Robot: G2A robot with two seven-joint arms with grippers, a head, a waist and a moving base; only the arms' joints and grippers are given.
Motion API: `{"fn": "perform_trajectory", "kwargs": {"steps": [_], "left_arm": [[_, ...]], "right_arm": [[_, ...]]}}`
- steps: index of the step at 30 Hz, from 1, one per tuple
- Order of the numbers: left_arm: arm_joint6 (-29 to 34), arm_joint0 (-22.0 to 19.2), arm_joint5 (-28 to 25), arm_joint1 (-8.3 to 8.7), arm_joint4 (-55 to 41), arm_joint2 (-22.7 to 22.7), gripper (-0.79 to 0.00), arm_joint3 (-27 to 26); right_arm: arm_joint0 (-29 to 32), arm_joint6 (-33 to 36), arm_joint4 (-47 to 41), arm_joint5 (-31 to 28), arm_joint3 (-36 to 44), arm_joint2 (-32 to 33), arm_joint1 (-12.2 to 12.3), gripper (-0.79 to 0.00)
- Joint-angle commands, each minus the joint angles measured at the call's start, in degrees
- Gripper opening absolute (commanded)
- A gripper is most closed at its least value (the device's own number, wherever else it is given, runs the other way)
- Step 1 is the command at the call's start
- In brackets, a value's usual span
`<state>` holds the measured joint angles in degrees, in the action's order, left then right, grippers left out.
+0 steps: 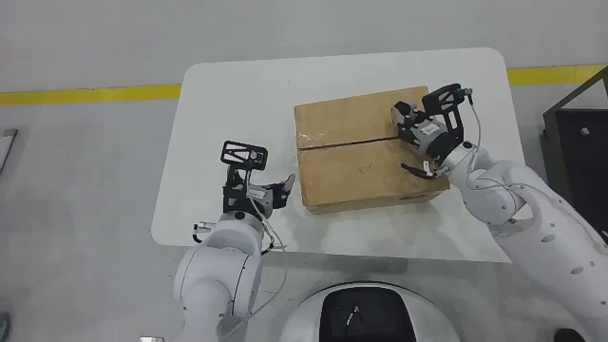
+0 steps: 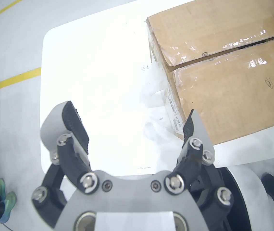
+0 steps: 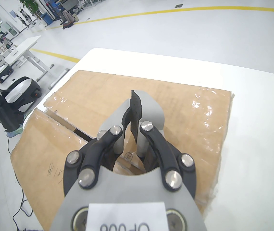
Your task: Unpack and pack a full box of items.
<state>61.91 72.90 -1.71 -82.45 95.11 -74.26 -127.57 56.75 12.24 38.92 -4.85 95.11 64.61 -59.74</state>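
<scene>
Top view puts the box (image 1: 370, 147) flat on the white surface (image 1: 237, 104), on its right half, with both top flaps down. The seam (image 1: 347, 142) between them shows a dark gap, so I judge the tape (image 2: 242, 40) is already cut through and the flaps are free to lift.

My right end effector (image 3: 134, 106) has its fingers pressed together, holding nothing, and sits over the box top close to the seam at the right end; whether it touches the cardboard I cannot tell. My left end effector (image 2: 131, 118) is spread wide and empty over bare surface just beside the box's near left corner.

Handling, as I read it: corrugated board, stiff enough to hinge cleanly, but the glossy tape will be slick under the pads. A full box is probably heavy (I would not try to shift it). The best hold looks like the free edge of the near flap (image 1: 361, 176) at the gap, with a fingertip worked under it.
</scene>
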Motion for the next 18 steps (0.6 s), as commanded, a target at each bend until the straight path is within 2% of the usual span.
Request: {"fn": "perform_trajectory", "kwargs": {"steps": [1,4,8,13,18], "left_arm": [[-3.18,0.36,0.36,0.08,1.74,-0.16,0.0,0.37],[-5.86,0.97,-1.13,0.47,8.88,-0.34,0.0,1.02],[-10.33,4.02,-2.57,0.93,14.11,-0.85,0.0,3.41],[-17.46,6.79,-1.26,1.17,16.93,-1.0,0.0,9.44],[-21.56,5.68,0.27,0.98,18.24,0.59,0.0,17.17]], "right_arm": [[0.71,-1.39,0.88,-0.64,0.23,0.11,-0.08,-0.785],[1.71,-2.99,2.45,-1.36,0.26,0.06,-0.22,-0.785],[2.47,-4.18,3.09,-1.88,0.01,0.49,-0.42,-0.785],[2.91,-5.1,3.14,-1.74,-0.13,0.89,-0.77,-0.785],[3.01,-4.9,3.38,-1.83,-0.16,1.1,-1.1,-0.785]]}}
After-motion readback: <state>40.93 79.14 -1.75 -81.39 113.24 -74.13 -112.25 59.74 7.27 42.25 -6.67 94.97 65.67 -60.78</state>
